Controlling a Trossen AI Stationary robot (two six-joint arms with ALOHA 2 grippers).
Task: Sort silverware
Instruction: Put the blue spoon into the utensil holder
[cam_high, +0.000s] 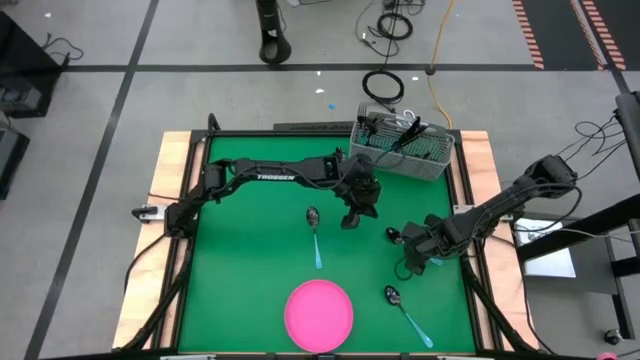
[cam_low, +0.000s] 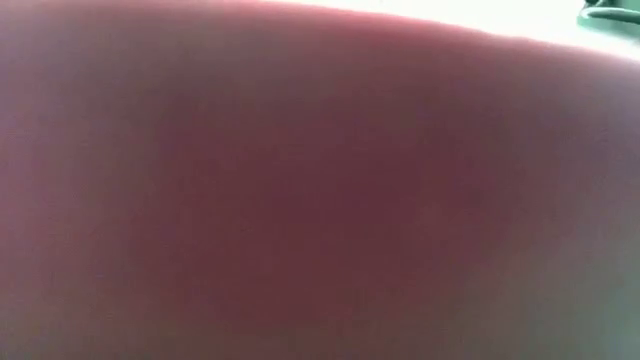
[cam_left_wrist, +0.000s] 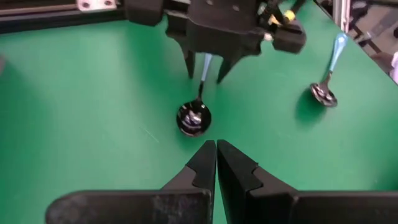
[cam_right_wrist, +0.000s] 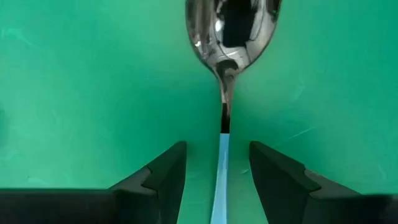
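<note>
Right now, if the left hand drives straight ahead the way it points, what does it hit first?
Most likely the spoon on the green mat, whose bowl lies right ahead of the shut left hand. Just past it, the right hand straddles that spoon's blue handle, fingers open. Depth is hard to judge.

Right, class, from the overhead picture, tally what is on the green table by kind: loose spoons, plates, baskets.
Loose metal spoons with light-blue handles: 3
Round pink plate: 1
Grey wire-mesh basket: 1 (its contents cannot be counted)
Total: 5
</note>
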